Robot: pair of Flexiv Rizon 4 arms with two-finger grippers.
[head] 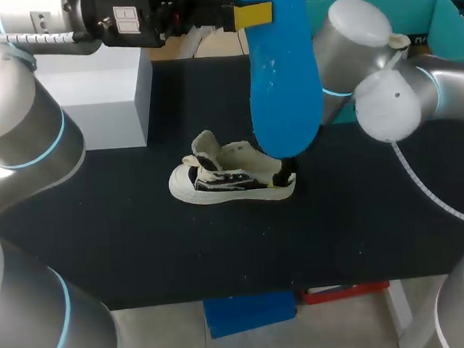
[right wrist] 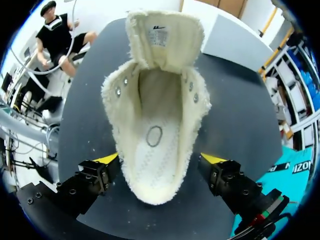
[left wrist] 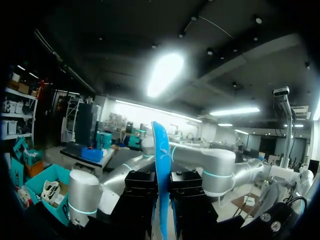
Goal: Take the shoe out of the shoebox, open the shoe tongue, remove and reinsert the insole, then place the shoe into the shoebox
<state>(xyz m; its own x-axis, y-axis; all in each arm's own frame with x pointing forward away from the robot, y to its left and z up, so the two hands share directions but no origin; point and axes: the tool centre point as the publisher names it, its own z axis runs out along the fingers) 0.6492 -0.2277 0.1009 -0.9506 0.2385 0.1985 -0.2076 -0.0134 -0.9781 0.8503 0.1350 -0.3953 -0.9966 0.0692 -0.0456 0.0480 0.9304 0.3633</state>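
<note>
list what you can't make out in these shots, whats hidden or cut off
- Head view: the blue insole, held up by the left gripper, hides part of the right gripper.
- Head view: the shoebox is cut off by the edge and covered by my right arm; its inside is hidden.
- Left wrist view: the insole is edge-on; the shoe is out of view.
- Right wrist view: the raised tongue hides the toe.

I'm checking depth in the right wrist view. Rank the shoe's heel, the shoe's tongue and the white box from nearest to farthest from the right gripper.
From the right gripper:
1. heel, right at the gripper.
2. tongue, ahead, at the shoe's far end.
3. white box, beyond the shoe.
</note>
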